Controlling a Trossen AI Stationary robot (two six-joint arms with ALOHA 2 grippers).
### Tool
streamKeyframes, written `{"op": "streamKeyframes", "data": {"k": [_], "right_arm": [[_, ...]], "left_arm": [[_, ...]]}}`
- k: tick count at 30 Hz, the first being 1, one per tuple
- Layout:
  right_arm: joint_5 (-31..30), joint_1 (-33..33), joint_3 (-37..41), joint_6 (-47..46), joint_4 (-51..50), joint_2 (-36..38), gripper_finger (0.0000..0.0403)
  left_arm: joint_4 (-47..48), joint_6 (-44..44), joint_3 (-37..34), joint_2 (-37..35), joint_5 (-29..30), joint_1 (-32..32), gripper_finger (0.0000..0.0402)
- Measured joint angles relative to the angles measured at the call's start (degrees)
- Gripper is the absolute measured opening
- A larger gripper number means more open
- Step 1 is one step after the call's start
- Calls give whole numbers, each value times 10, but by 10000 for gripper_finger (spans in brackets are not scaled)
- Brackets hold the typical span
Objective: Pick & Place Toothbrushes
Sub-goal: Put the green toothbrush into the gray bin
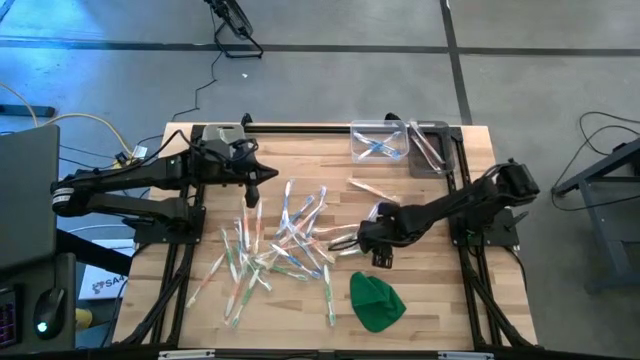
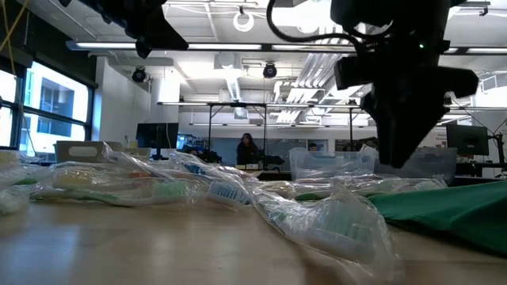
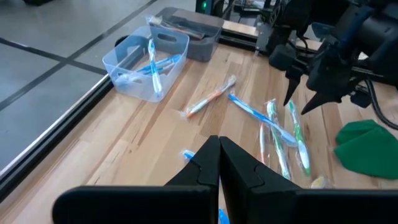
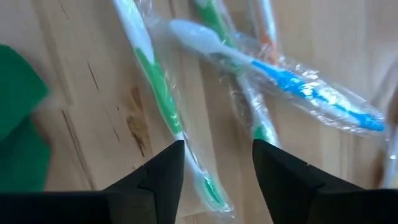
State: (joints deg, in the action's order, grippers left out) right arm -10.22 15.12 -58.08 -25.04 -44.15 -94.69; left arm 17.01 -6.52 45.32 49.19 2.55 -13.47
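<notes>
The toothbrushes (image 1: 285,240) lie wrapped in a loose heap mid-table, a few already in the clear bin (image 1: 380,142) at the far edge. The right gripper (image 4: 214,165) hangs low over the heap's right-side fringe, fingers apart with nothing between them, straddling a green-handled brush (image 4: 158,81) beside a blue one (image 4: 292,84). The risk: crinkly wrappers overlap (several brushes cross here), so closing could snag two at once or slip off the film. The left gripper (image 3: 219,165) waits shut above the heap's far left side, well away from the green cloth (image 1: 376,300)
</notes>
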Motion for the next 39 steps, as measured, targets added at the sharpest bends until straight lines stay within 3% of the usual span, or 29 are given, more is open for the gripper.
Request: {"op": "streamKeyframes", "data": {"k": [11, 20, 24, 35, 39], "right_arm": [[24, 3, 0, 10, 15, -71, 184], [37, 3, -2, 13, 40, -85, 180], [48, 3, -2, 13, 42, -85, 150], [58, 5, -2, 14, 48, -87, 17], [51, 16, -2, 27, 47, -87, 11]], "left_arm": [[-1, 0, 0, 0, 0, 0, 1], [0, 0, 0, 0, 0, 0, 1], [0, 0, 0, 0, 0, 0, 1], [2, 0, 0, 0, 0, 0, 1], [16, 0, 0, 0, 0, 0, 1]]}}
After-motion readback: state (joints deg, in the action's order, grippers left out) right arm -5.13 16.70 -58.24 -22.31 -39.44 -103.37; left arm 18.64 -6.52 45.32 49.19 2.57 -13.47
